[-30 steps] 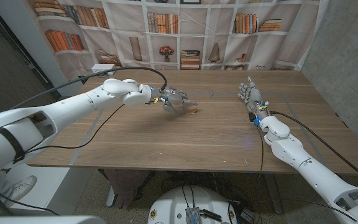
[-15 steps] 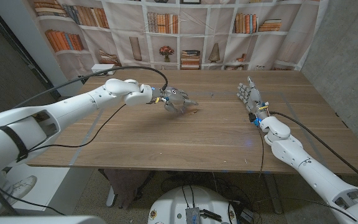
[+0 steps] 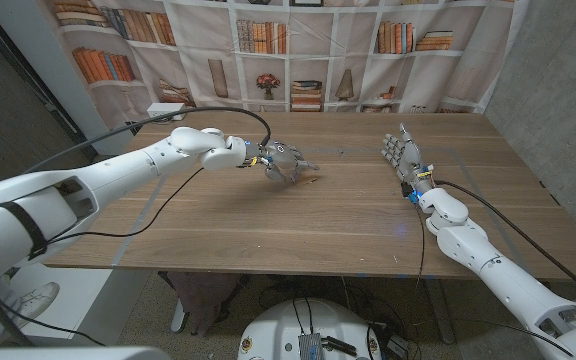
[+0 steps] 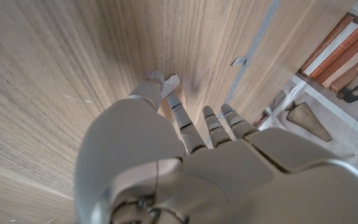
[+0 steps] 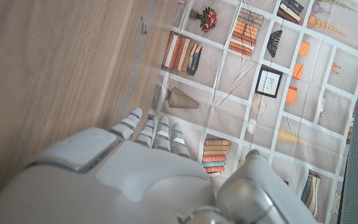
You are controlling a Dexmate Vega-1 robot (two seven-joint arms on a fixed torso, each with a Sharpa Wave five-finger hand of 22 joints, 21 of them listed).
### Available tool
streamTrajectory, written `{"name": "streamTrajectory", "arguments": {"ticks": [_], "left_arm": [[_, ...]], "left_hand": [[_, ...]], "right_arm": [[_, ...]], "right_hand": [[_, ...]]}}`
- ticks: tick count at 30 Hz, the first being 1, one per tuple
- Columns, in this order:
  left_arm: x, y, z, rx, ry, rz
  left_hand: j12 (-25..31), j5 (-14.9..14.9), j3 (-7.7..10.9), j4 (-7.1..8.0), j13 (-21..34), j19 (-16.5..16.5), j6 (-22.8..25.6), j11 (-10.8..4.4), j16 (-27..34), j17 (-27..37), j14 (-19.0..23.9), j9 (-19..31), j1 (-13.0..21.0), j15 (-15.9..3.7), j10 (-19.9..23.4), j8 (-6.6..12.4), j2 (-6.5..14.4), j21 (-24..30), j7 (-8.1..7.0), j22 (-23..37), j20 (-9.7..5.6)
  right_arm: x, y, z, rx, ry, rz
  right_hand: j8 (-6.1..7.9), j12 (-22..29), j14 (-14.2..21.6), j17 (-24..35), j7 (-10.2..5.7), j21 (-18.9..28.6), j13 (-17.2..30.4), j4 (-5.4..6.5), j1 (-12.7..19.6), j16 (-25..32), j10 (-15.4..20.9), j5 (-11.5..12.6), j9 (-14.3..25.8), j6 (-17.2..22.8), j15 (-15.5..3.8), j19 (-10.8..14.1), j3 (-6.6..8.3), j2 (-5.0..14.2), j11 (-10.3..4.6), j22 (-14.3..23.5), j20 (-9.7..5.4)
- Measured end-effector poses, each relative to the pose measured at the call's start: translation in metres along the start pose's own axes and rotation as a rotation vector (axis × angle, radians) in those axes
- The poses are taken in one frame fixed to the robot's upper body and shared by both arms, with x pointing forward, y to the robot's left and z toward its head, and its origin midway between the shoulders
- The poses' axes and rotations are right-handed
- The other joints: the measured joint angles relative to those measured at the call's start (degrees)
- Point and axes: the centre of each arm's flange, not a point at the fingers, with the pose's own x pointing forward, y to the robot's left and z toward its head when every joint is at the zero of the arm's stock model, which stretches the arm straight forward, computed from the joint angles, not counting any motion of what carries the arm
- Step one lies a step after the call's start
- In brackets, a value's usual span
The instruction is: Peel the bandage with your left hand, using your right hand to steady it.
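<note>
The bandage (image 3: 312, 179) is a small tan strip with a white tab, lying on the wooden table (image 3: 348, 220) a little left of the middle. My left hand (image 3: 286, 163) is bent over it with its fingertips down on the wood. In the left wrist view the thumb tip touches the white tab of the bandage (image 4: 169, 85); most of the strip is hidden under the fingers (image 4: 182, 118). My right hand (image 3: 403, 152) stands apart at the right of the table, fingers straight and pointing away, holding nothing and well clear of the bandage.
A grey tape line (image 4: 257, 43) with a small torn bit (image 4: 238, 61) runs across the table beyond my left hand. A white box (image 3: 162, 107) sits at the far left corner. A bookshelf-print backdrop (image 3: 298, 50) hangs behind the table.
</note>
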Motion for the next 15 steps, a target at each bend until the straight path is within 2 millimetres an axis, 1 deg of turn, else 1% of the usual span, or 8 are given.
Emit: {"name": "streamTrajectory", "arguments": {"ticks": [3, 4, 6, 7, 8, 9, 12, 15], "left_arm": [[0.0001, -0.0013, 0.0013, -0.006, -0.001, -0.004], [0.0001, -0.0015, 0.0017, -0.006, -0.002, -0.004], [0.0001, -0.0018, 0.0023, -0.007, -0.003, -0.004], [0.0000, -0.0019, 0.0026, -0.008, -0.003, -0.004], [-0.0002, -0.0022, 0.0028, -0.008, -0.003, -0.004], [-0.0003, -0.0026, 0.0031, -0.009, -0.003, -0.004], [-0.0001, -0.0031, 0.0036, -0.011, -0.003, -0.004], [0.0000, -0.0048, 0.0052, -0.014, -0.004, -0.005]], "left_hand": [[0.2, 0.0, 0.15, 0.15, 0.0, 0.0, 0.5, 0.00, 0.0, 0.0, 0.4, 0.0, 0.0, 0.22, 0.4, 0.22, 0.0, 0.0, 0.08, 0.0, 0.00], [0.2, 0.0, 0.15, 0.15, 0.1, 0.0, 0.7, 0.09, 0.0, 0.0, 0.6, 0.0, 0.0, 0.00, 0.5, 0.22, 0.0, 0.1, -0.04, 0.0, 0.01], [0.6, 0.0, 0.15, 0.15, 0.3, 0.2, 1.0, 0.09, 0.0, 0.0, 0.8, 0.0, 0.2, 0.01, 0.5, 0.22, 0.2, 0.3, 0.20, 0.0, 0.23], [0.6, 0.0, 0.22, 0.07, 0.3, 0.4, 1.1, -0.02, 0.0, 0.0, 0.9, 0.0, 0.3, 0.12, 0.6, 0.22, 0.2, 0.3, 0.07, 0.0, 0.42], [0.6, 0.0, 0.41, -0.10, 0.3, 0.4, 1.3, -0.11, 0.0, 0.0, 1.0, 0.0, 0.7, 0.21, 0.7, 0.22, 0.6, 0.3, 0.01, 0.0, 0.42], [0.7, 0.0, 0.65, -0.02, 0.3, 0.4, 1.5, -0.01, 0.0, 0.0, 1.0, 0.0, 1.1, 0.21, 1.0, 0.22, 0.5, 0.3, 0.11, 0.0, 0.42], [1.0, 0.0, 1.26, -0.48, 0.4, 0.4, 1.6, -0.01, 0.0, 0.0, 1.0, 0.0, 1.7, 0.21, 1.0, 0.22, 0.6, 0.3, 0.20, 0.0, 0.42], [1.3, 0.0, 1.91, -0.82, 0.5, 0.4, 1.7, -0.01, 0.0, 0.0, 1.1, 0.0, 3.1, 0.16, 1.0, 0.22, 1.2, 0.3, 0.19, 0.0, 0.42]], "right_arm": [[-0.0001, 0.0004, 0.0005, 0.000, -0.001, 0.001], [-0.0005, 0.0005, 0.0006, -0.001, -0.001, 0.002], [-0.0007, 0.0006, 0.0005, 0.000, -0.001, 0.003], [-0.0010, 0.0006, 0.0006, 0.000, -0.001, 0.004], [-0.0013, 0.0005, 0.0007, 0.001, -0.001, 0.005], [-0.0016, 0.0004, 0.0008, 0.001, -0.001, 0.006], [-0.0017, 0.0005, 0.0012, 0.002, -0.003, 0.008], [-0.0017, 0.0006, 0.0013, 0.004, -0.003, 0.010]], "right_hand": [[0.00, 0.0, 0.0, 0.0, 0.00, 0.0, 0.0, 0.00, 0.0, 0.0, 0.0, 0.0, 0.0, 0.0, 0.00, 0.0, 0.00, 0.00, 0.00, 0.0, 0.00], [0.00, 0.0, 0.0, 0.0, 0.00, 0.0, 0.0, 0.00, 0.0, 0.0, 0.0, 0.0, 0.0, 0.0, 0.00, 0.0, 0.00, 0.00, 0.00, 0.0, 0.00], [0.00, 0.0, 0.0, 0.0, 0.00, 0.0, 0.0, 0.00, 0.0, 0.0, 0.0, 0.0, 0.0, 0.0, 0.00, 0.0, 0.00, 0.00, 0.00, 0.0, 0.00], [0.00, 0.0, 0.0, 0.0, 0.00, 0.0, 0.0, 0.00, 0.0, 0.0, 0.0, 0.0, 0.0, 0.0, 0.00, 0.0, 0.00, 0.00, 0.00, 0.0, 0.00], [0.00, 0.0, 0.0, 0.0, 0.00, 0.0, 0.0, 0.00, 0.0, 0.0, 0.0, 0.0, 0.0, 0.0, 0.00, 0.0, 0.00, 0.00, 0.00, 0.0, 0.00], [0.00, 0.0, 0.0, 0.0, 0.00, 0.0, 0.0, 0.00, 0.0, 0.0, 0.0, 0.0, 0.0, 0.0, 0.00, 0.0, 0.00, 0.00, 0.00, 0.0, 0.00], [0.00, 0.0, 0.0, 0.0, 0.00, 0.0, 0.0, 0.00, 0.0, 0.0, 0.0, 0.0, 0.0, 0.0, 0.00, 0.0, 0.00, 0.00, 0.00, 0.0, 0.00], [0.00, 0.0, 0.0, 0.0, 0.00, 0.0, 0.0, 0.00, 0.0, 0.0, 0.0, 0.0, 0.0, 0.0, 0.00, 0.0, 0.00, 0.02, 0.00, 0.0, 0.00]]}}
